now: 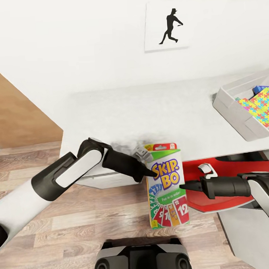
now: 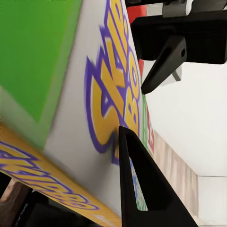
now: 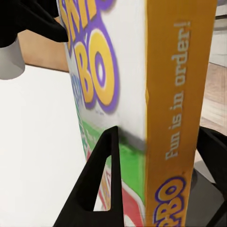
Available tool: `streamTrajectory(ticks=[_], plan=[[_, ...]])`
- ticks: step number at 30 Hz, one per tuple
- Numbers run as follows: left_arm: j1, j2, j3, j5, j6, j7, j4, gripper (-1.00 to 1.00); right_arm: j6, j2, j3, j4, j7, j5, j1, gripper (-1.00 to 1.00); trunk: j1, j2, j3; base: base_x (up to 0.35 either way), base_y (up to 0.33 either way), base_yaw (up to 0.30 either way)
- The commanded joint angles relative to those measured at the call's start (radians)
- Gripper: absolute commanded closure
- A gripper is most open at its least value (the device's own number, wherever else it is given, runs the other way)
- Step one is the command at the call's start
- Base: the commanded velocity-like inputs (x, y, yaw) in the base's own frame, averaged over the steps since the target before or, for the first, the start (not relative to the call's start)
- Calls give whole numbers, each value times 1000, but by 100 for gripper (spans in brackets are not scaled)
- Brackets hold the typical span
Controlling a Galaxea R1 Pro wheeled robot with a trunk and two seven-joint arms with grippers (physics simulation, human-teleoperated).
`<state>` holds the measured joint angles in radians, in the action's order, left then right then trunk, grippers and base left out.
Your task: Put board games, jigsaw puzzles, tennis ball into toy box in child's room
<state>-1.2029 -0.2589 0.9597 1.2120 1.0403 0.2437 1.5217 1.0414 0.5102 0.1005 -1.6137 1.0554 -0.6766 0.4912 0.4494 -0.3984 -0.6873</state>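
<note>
Head view shows the Skip-Bo box point(image 1: 166, 185), a stiff, light, slick carton, upright off the tabletop's point(image 1: 149, 113) front edge, left claw point(image 1: 149, 172) and right claw point(image 1: 184, 186) each clamped across opposite side edges.

Kid's room in a home. White counter point(image 1: 149, 109) vs plain white wall; black silhouette print point(image 1: 165, 26) on wall above counter. Grey bin point(image 1: 244, 104) w/ bright puzzles point(image 1: 260, 105) at counter's right end. Wood-plank floor point(image 1: 76, 225) below counter; Skip-Bo box point(image 1: 166, 186) just off its front edge.
</note>
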Motion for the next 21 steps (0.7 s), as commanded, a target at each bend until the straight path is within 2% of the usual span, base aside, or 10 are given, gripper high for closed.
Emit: streamTrajectory(ticks=[1, 12, 13, 21], plan=[[-1, 0, 4, 1, 1, 11, 0, 100, 6, 1, 0, 0, 3, -10, 1, 100, 1, -2, -1, 0, 0, 0], [-2, 0, 12, 1, 1, 11, 1, 100, 6, 1, -1, 0, 3, -11, 1, 100, 1, -2, -1, 0, 0, 0], [-2, 0, 12, 1, 1, 11, 1, -100, 6, 1, -1, 0, 3, -11, 1, 100, 1, -2, -1, 0, 0, 0], [-1, 0, 12, 1, 1, 11, 11, -100, 6, 1, -1, 0, 3, -11, 1, 100, 1, -2, -1, 0, 0, 0]])
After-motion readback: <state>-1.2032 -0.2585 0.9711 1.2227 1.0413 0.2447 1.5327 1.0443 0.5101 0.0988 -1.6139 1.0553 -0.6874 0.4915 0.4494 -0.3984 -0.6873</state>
